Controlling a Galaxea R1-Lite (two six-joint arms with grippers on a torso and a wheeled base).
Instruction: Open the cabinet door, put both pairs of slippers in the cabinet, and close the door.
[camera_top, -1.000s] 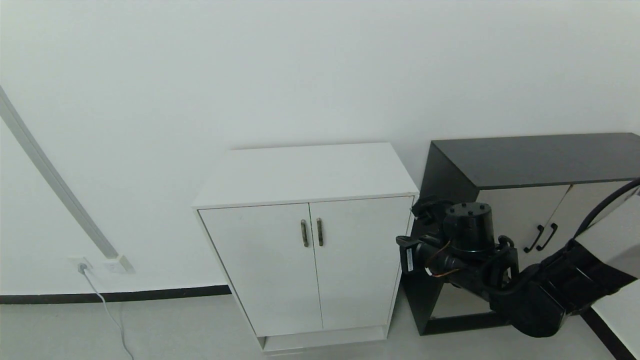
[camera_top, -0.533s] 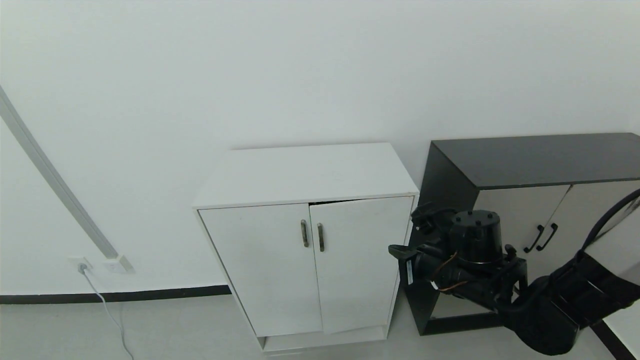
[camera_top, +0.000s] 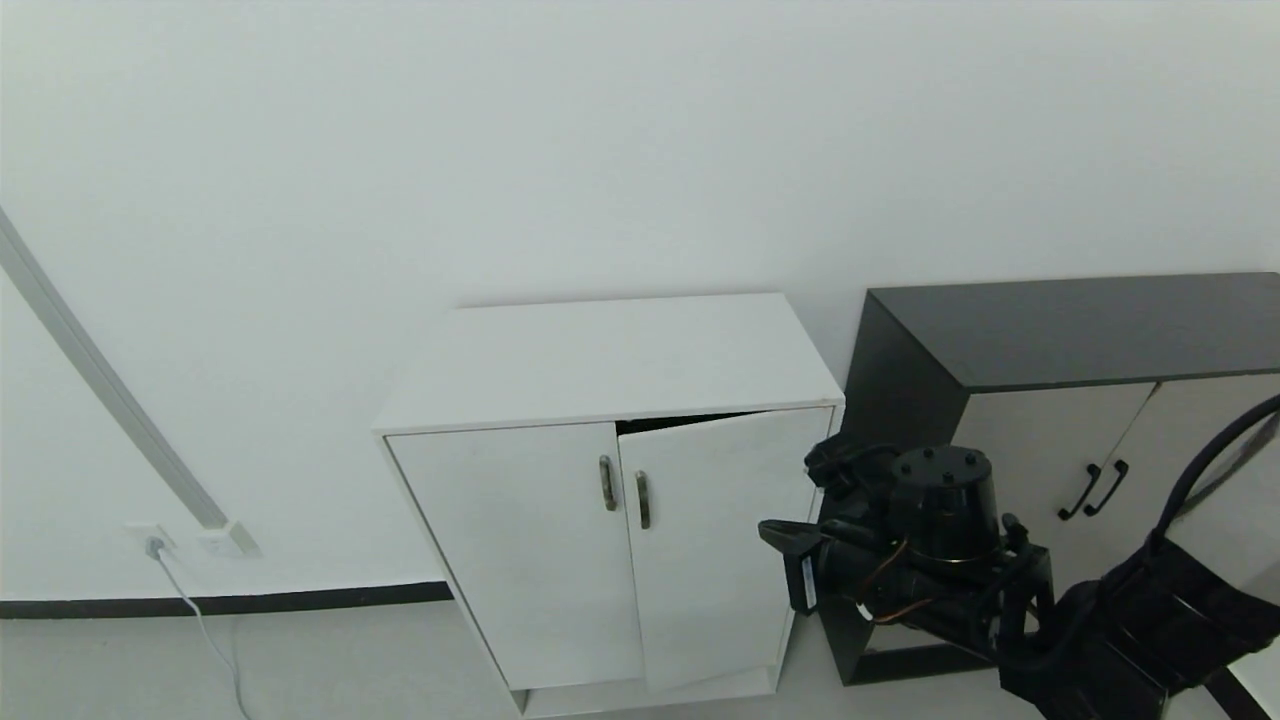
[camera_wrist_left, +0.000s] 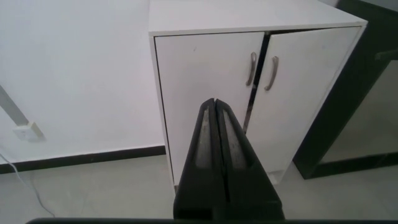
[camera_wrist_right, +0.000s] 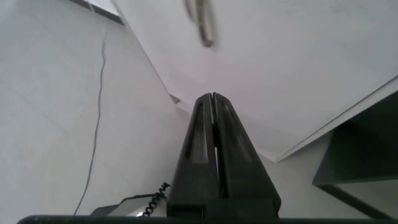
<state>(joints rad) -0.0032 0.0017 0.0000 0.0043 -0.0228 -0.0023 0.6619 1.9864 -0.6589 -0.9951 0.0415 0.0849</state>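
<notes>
The white cabinet (camera_top: 600, 360) stands against the wall with two doors. Its left door (camera_top: 510, 550) is closed. The right door (camera_top: 715, 560) hangs slightly ajar, with a dark gap along its top edge. Two metal handles (camera_top: 605, 483) sit side by side at the centre. My right arm (camera_top: 930, 560) is low beside the cabinet's right edge. My right gripper (camera_wrist_right: 213, 97) is shut and empty, close to the lower face of the right door (camera_wrist_right: 298, 68), below its handle (camera_wrist_right: 202, 22). My left gripper (camera_wrist_left: 214, 102) is shut and empty, some way in front of the left door (camera_wrist_left: 205, 81).
A black cabinet (camera_top: 1060, 325) with pale doors stands right beside the white one. A wall socket with a cable (camera_top: 150, 545) and a slanted cable duct (camera_top: 100, 380) are on the left. Grey floor (camera_wrist_left: 93, 186) lies in front.
The right door has gone from closed to slightly ajar. My right arm has moved a little. The head view has shifted a little.
</notes>
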